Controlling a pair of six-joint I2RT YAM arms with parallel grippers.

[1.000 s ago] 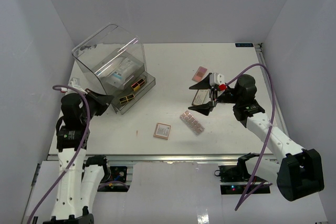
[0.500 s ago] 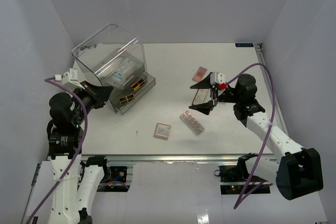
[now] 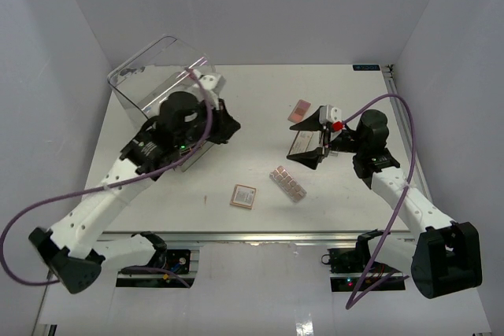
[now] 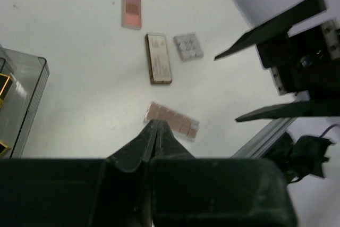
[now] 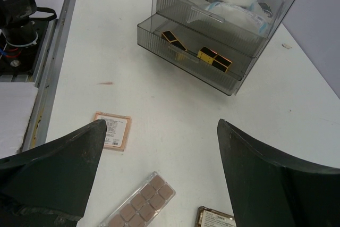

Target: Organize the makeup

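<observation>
Nearest you, a square peach palette [image 3: 243, 195] lies flat on the counter [image 3: 260, 92], with the pink strip [image 3: 288, 183] just to its right. A little farther on, your right hand [image 5: 161, 122] hangs with its fingers spread wide and nothing gripped. The brown palette [image 3: 300, 145] lies under it, and they don't touch. In the right wrist view that palette is cut off by the bottom edge. Beyond it sits the pink palette [image 3: 300, 110]. Your left hand [image 4: 156, 125] is closed, fingertips pressed together and empty, above the counter just beside the box. Its wrist view shows a small grey square [image 4: 188, 46] next to the brown palette, too blurred to name. At the far left stands the clear box [image 3: 150, 76]. Its bottom drawer [image 5: 175, 56] is pulled out and holds black-gold palettes [image 5: 214, 59], and the compartment above holds sachets [image 5: 234, 1]. From above, your left arm hides the drawer.
</observation>
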